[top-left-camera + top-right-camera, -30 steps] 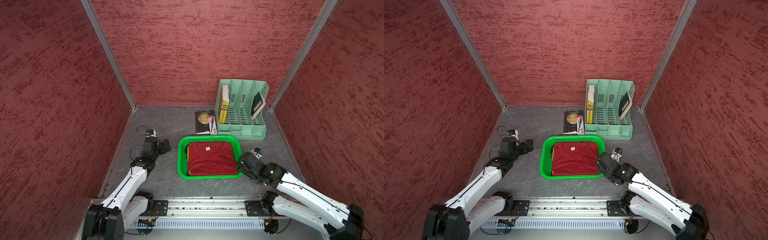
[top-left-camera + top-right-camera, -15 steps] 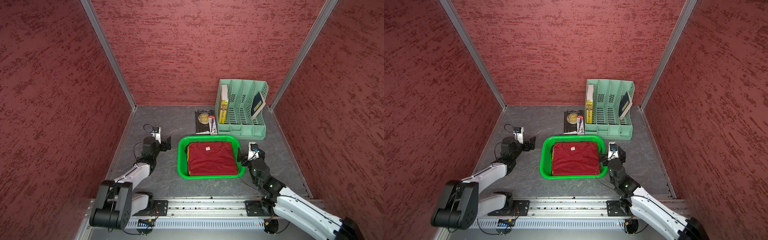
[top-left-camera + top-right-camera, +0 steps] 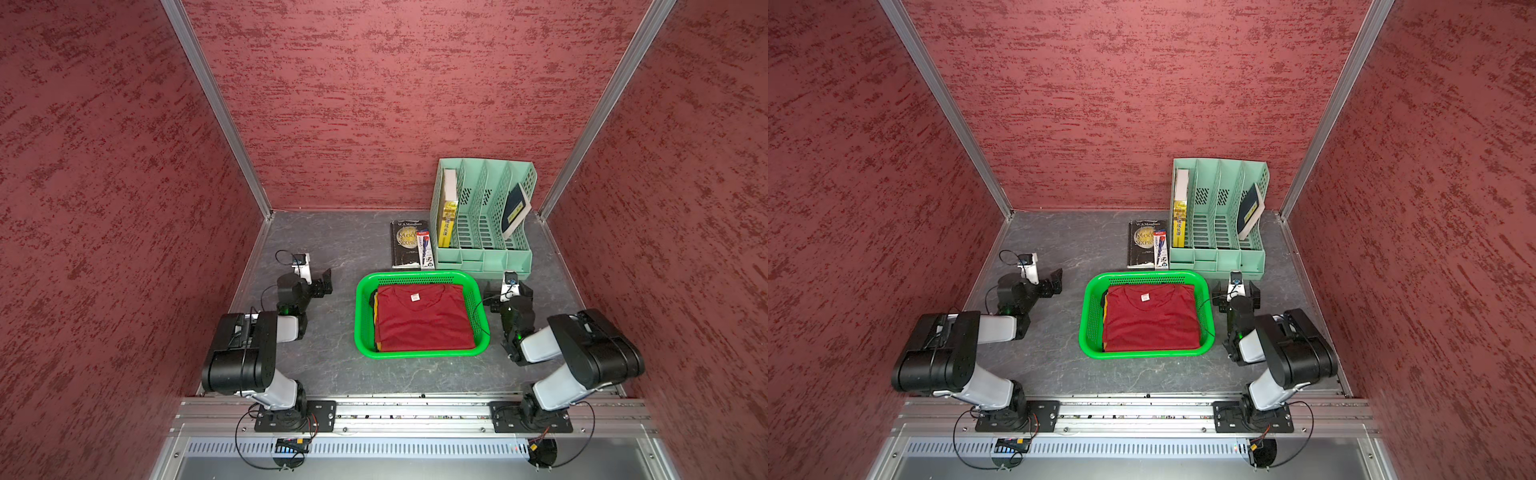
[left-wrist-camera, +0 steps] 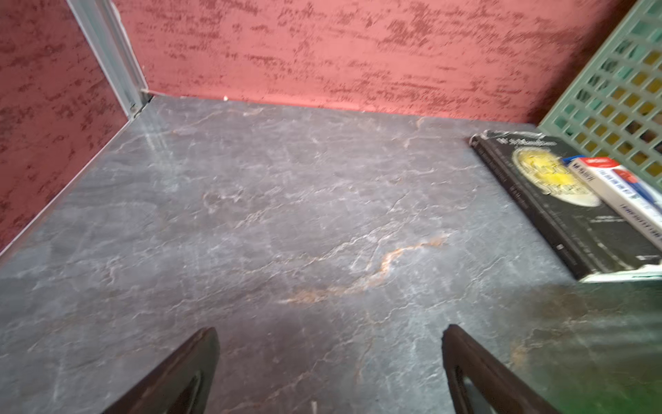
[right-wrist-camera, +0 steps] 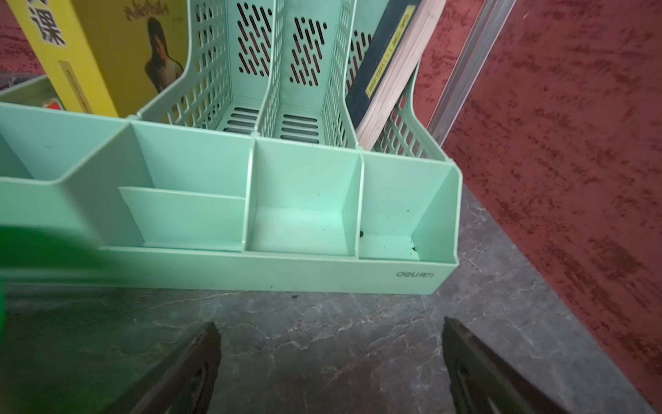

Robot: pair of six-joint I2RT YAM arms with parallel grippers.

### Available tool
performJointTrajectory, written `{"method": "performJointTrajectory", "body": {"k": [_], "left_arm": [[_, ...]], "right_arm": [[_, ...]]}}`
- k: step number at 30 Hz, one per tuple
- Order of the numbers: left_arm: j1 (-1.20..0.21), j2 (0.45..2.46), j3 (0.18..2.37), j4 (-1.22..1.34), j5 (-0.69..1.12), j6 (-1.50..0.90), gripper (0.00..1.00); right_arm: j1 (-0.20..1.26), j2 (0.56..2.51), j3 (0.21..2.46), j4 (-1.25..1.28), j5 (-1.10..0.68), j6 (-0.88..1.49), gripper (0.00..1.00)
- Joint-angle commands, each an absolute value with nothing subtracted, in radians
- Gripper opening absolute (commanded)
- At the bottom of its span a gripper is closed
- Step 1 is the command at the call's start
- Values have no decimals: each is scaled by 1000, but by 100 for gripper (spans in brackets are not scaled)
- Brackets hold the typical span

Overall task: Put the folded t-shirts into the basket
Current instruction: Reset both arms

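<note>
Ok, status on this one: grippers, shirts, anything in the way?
Left gripper open, empty. Right gripper open, empty, beside the basket. Dark red t-shirt tops the stack inside; yellow t-shirt edge shows beneath. Nothing in the way.

Both top views look steeply down from high above my base onto the whole grey marbled tabletop [image 3: 332, 245]. My left wrist camera looks low past my left gripper [image 4: 329, 329] across that tabletop. My right one looks past my right gripper [image 5: 329, 322], close onto the mint-green plastic file organiser [image 5: 304, 186] just ahead, which both top views share.

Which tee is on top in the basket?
The dark red t-shirt; the mustard yellow t-shirt and the black t-shirt only peek out beneath its edge.
</note>
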State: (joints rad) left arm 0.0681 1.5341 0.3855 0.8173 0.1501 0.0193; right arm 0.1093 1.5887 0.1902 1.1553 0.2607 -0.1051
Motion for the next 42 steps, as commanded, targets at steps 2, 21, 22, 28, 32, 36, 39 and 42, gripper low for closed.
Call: {"method": "performJointTrajectory", "body": {"k": [2,21,22,28,32,36,39,42], "left_arm": [[57,1533,381,886,133,13,100],[57,1531,380,885,132,14,100],[57,1531,380,885,133,12,100],[53,1532,382,884,127,15,100],[62,1531,385,880,141,6,100],[62,1531,385,879,139,7,100],[61,1531,384,880,137,9,100],[55,1531,383,880,127,12,100]], "right_arm": [[33,1553,309,1079,39,-22,98],[14,1547,375,932,56,7,98],[14,1547,376,933,56,6,98],[14,1548,375,935,58,6,98],[14,1547,374,935,57,7,98],[15,1546,374,935,58,6,99],[15,1547,376,933,59,5,98],[15,1546,375,934,60,5,99]]}}
